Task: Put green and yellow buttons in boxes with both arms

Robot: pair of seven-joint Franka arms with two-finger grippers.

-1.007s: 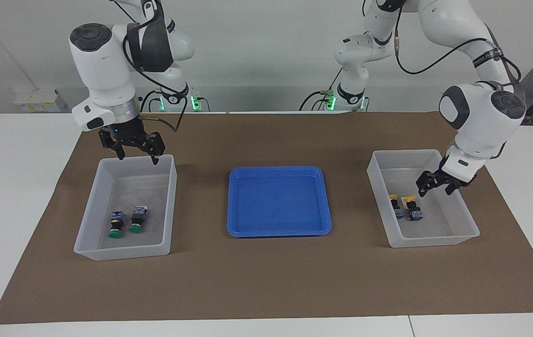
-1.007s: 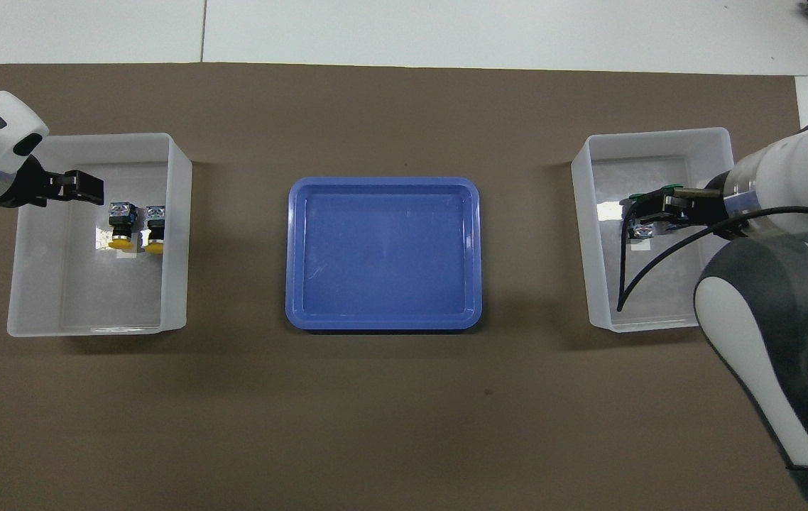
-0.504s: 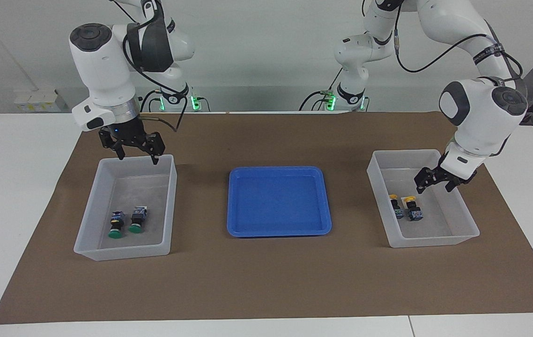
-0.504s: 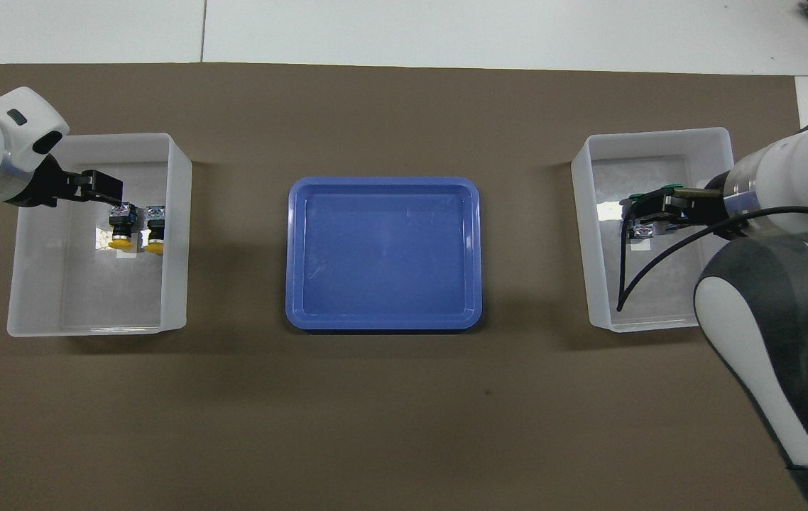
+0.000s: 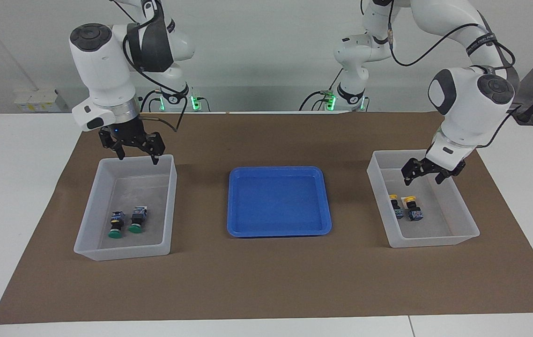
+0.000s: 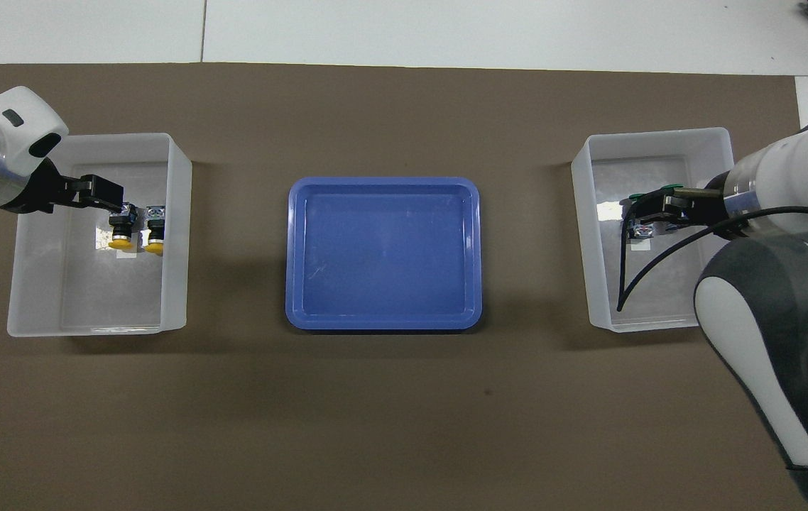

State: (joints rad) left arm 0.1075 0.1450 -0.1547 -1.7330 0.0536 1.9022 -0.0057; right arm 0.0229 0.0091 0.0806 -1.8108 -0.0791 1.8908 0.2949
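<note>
- Since the earlier frames we see the left tool raised higher over its box and moved sideways toward the blue tray, while the right tool has not shifted.
- We find the left tool empty, its fingers spread wide, hanging over the box at the left arm's end above the two yellow buttons.
- We find the right tool likewise spread wide and empty, poised over the green buttons in the box at the right arm's end.
- Both yellow buttons lie side by side on the floor of the left arm's box, caps pointing toward the robots.
- Both green buttons lie side by side on the floor of the right arm's box, caps pointing away from the robots.
- We note a shallow blue tray between the two boxes, with nothing in it.
- All three containers rest on a brown mat that covers most of the white counter; bare white strips of the counter show at each end and along the edge farthest from the robots.
- We see a plain pale wall past the arm bases, with green indicator lights glowing at the bases and black cables trailing from the arms.
</note>
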